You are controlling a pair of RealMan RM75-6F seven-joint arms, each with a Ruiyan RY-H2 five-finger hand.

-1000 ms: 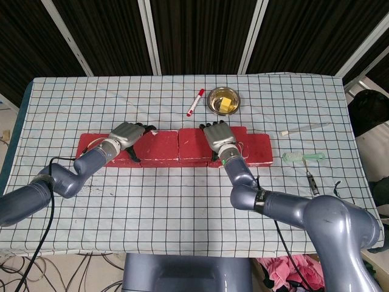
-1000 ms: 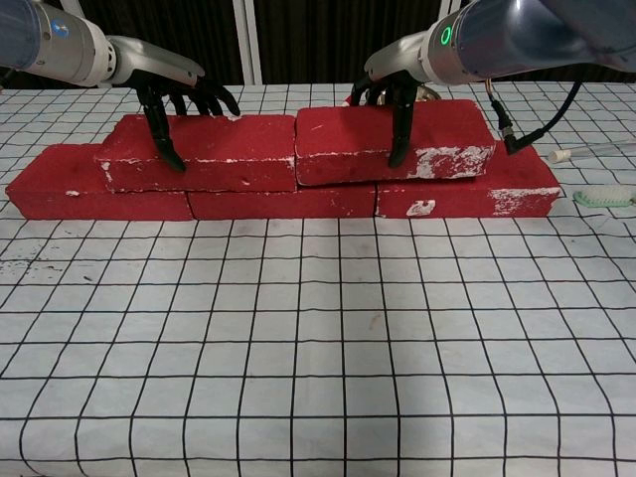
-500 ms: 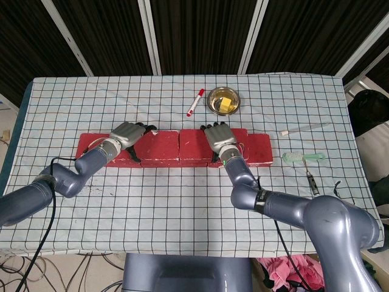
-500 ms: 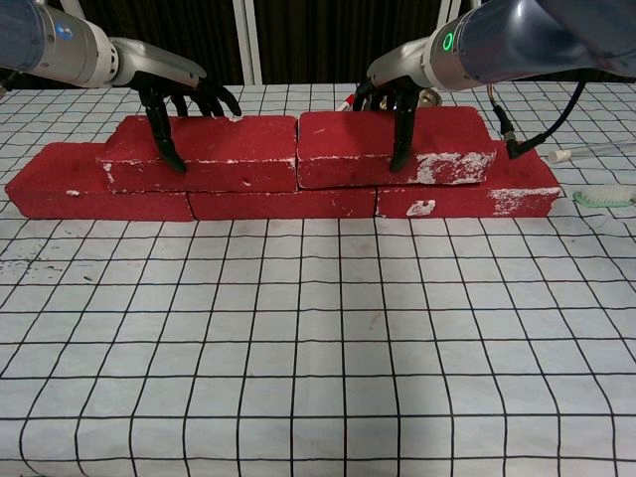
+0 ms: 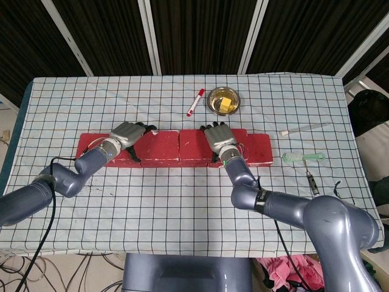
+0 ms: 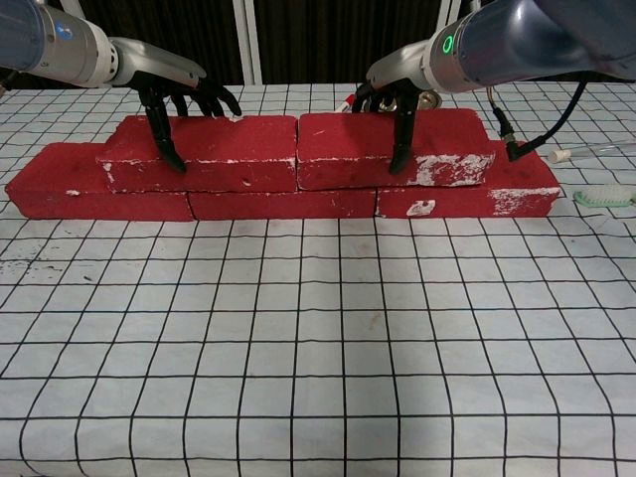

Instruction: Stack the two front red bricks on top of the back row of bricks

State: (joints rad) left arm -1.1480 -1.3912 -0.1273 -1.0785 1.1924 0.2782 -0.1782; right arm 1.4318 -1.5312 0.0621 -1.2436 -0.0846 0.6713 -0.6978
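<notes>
Basically both red bricks are already up on the back row. Left brick (image 6: 199, 152) and right brick (image 6: 396, 148) sit end to end on top, touching at the middle seam, each bridging joints in the back row (image 6: 288, 202) below.

Left hand (image 6: 177, 91) grips the left brick: fingers draped over the far top edge, thumb down the front face. Right hand (image 6: 390, 91) grips the right brick the same way, thumb running down the front near the middle. Neither hand has let go.

My read: the step in hand is settle and release. To do it well:
- check both bricks lie flat on the lower row before opening; the chest view suggests they do
- open thumb and fingers together, so neither side drags the brick forward or back
- lift straight up, no sideways sweep; a clipped fingertip could shove a brick off the row
- release one hand at a time if the seam looks tight

Containers: one small metal bowl (image 5: 223, 100) behind the bricks, well apart from them, with a yellow block (image 5: 225, 104) inside. A red marker (image 5: 195, 102) lies just beside it on the checked cloth (image 5: 182, 201).
</notes>
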